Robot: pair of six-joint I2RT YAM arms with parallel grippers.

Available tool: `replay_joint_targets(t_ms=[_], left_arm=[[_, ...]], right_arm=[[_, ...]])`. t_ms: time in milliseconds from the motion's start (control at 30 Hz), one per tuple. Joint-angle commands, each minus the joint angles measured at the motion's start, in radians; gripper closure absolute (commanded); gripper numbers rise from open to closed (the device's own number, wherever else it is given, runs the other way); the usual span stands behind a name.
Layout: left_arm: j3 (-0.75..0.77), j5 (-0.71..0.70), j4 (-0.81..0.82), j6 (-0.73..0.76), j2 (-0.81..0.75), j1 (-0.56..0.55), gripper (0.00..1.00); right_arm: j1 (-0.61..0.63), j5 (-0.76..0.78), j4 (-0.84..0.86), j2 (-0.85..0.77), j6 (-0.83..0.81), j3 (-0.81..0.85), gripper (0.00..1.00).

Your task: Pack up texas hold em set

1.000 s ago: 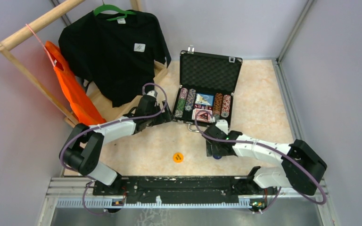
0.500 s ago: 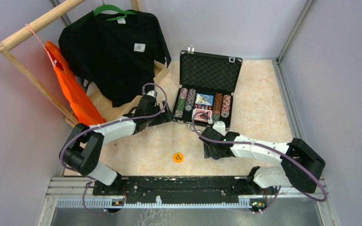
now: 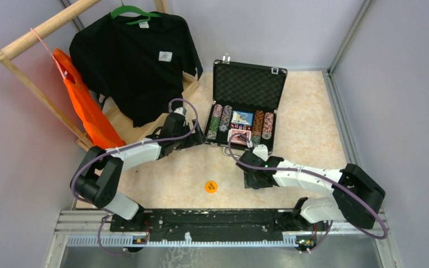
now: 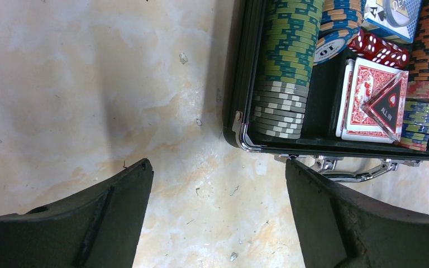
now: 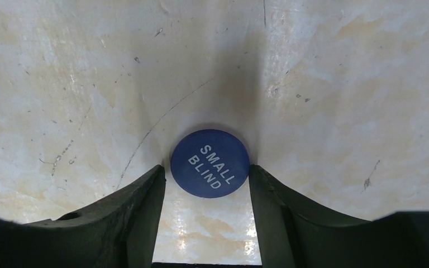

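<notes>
The black case point(image 3: 249, 84) lies open at the back, foam lid up. It holds striped chips point(image 4: 287, 67), red-backed cards point(image 4: 363, 95), red dice point(image 4: 380, 49) and a triangular ALL IN token point(image 4: 388, 103). A blue round SMALL BLIND token point(image 5: 210, 163) lies flat on the table between the tips of my right gripper point(image 5: 205, 170). The right fingertip point(image 5: 255, 176) touches its edge, and a sliver of gap shows on the left. My left gripper point(image 4: 218, 164) stands wide open over bare table by the case's front left corner. An orange round token point(image 3: 211, 186) lies alone near the front.
A black T-shirt point(image 3: 137, 61) and an orange bag point(image 3: 86, 111) hang on a wooden rack point(image 3: 39, 30) at the back left. Grey walls close the table on the left, back and right. The case's silver handle point(image 4: 357, 173) points toward the arms.
My right gripper has shifted slightly toward the front over the blue token, now covering it in the top view, and its jaws have narrowed. The left arm has not moved.
</notes>
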Motion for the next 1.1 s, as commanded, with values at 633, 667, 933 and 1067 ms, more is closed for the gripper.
replay_joint_targets(t_ms=[633,667,933,1067], left_arm=[[0.013,0.011,0.018,-0.001,-0.003,-0.003,0.07],[0.015,0.011,0.018,-0.001,-0.003,-0.003,0.07],[0.015,0.006,0.017,0.006,-0.002,-0.003,0.07],[0.015,0.007,0.016,0.007,-0.003,-0.003,0.07]], right_arm=[[0.013,0.023,-0.015,-0.011,-0.026,0.094,0.57],[0.012,0.024,-0.015,-0.009,-0.030,0.101,0.57],[0.010,0.032,-0.020,0.043,-0.057,0.160,0.54],[0.011,0.034,-0.029,0.078,-0.059,0.154,0.29]])
